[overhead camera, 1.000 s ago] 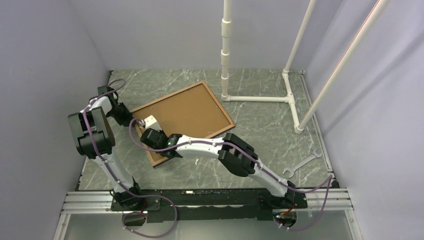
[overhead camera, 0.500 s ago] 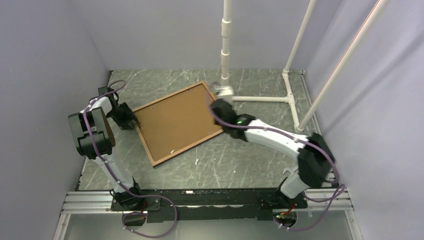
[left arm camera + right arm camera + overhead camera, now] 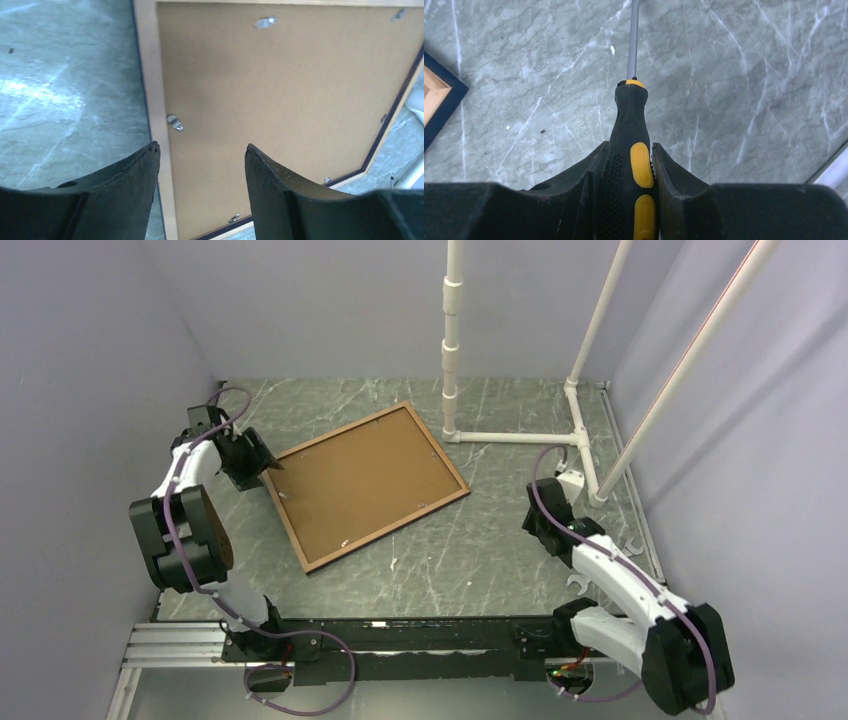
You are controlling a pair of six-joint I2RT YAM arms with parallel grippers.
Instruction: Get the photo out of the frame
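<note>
Photo (image 3: 280, 90) back-up in frame (image 3: 149, 75) — my left fingers (image 3: 132, 172) apart over its rim, right fingers (image 3: 674, 172) clamping screwdriver (image 3: 631, 115), likely for clips (image 3: 175, 122).

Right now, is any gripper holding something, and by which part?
The right gripper grips a screwdriver by its handle; the left gripper is open and empty.

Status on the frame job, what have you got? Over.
Left gripper open over frame edge. Right gripper shut on screwdriver, clear of frame. Photo in frame, brown back up. Nothing blocking.
</note>
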